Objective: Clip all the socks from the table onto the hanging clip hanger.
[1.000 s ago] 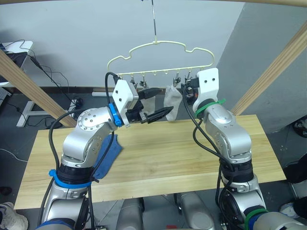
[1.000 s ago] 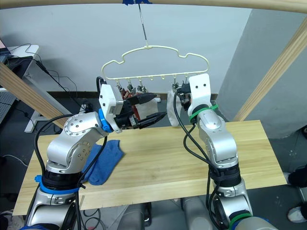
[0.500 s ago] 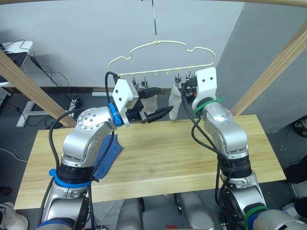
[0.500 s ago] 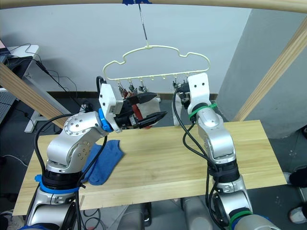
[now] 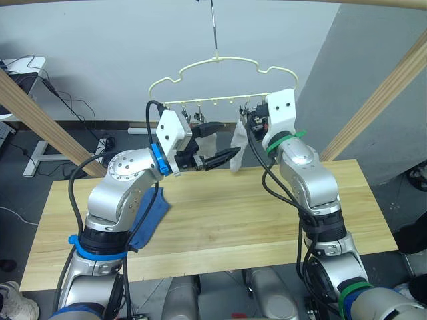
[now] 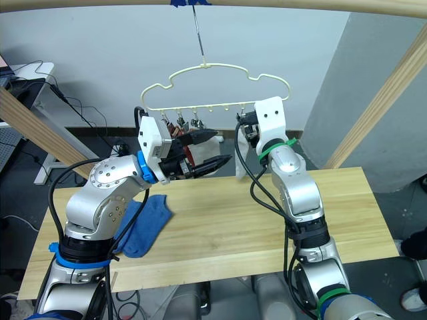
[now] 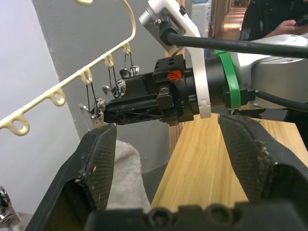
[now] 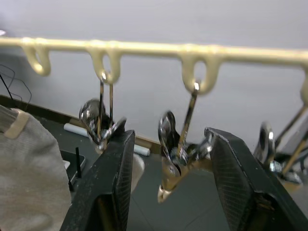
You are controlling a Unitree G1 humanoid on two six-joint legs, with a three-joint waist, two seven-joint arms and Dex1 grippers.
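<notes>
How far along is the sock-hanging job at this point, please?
Done: a light grey sock and rust red fabric hang from the clip hanger. In hand: nothing held; the right gripper, open, straddles a metal clip, and the left gripper is open too. Left: the blue sock on the table.

One clip hanger (image 6: 217,85) up on the hook, and one table (image 5: 233,213) under it. Socks: one blue sock (image 6: 143,227) on the planks, two light grey socks (image 5: 237,143) hanging, one rust red sock (image 6: 189,152) clipped. Two grippers: left gripper (image 5: 220,143) and right gripper (image 5: 248,120).
</notes>
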